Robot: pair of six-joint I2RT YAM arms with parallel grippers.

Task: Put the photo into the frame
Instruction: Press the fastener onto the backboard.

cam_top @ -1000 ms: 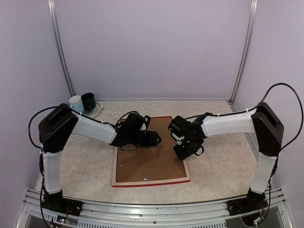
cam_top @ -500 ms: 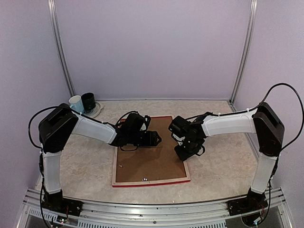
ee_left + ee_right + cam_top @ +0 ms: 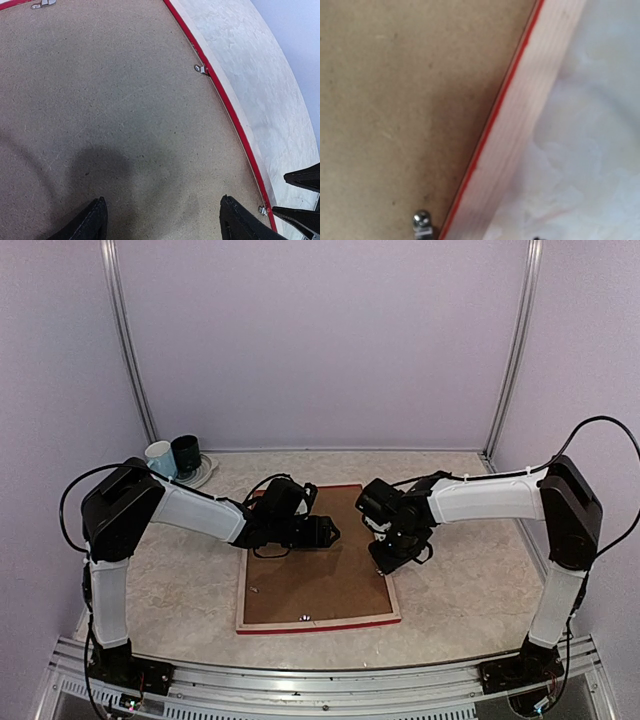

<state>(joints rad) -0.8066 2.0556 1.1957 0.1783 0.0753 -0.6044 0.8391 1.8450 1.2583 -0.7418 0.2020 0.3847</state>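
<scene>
- Change over the last second: the right arm's elbow sits slightly farther right, and the right gripper (image 3: 392, 556) has edged slightly towards the far end of the frame (image 3: 318, 624). The left arm is unmoved.
- Left gripper (image 3: 162, 205): fingers spread wide with nothing between them, low over the brown backing board (image 3: 320, 585).
- Right gripper: over the frame's right rail. The views do not show whether its jaws are apart or closed.
- Frame: lies flat, back upward, mid-table between the arms, with the board filling it and small metal clips (image 3: 201, 68) along its rim. The photo is not visible.
- Surface and room: pale marbled table (image 3: 470, 580), lavender walls (image 3: 320, 340).
- Edges: a metal rail (image 3: 320, 680) runs nearest. Bare table shows on both sides of the frame. Two cups (image 3: 172, 455) on a plate (image 3: 203, 476) stand in the far left corner, side by side.
</scene>
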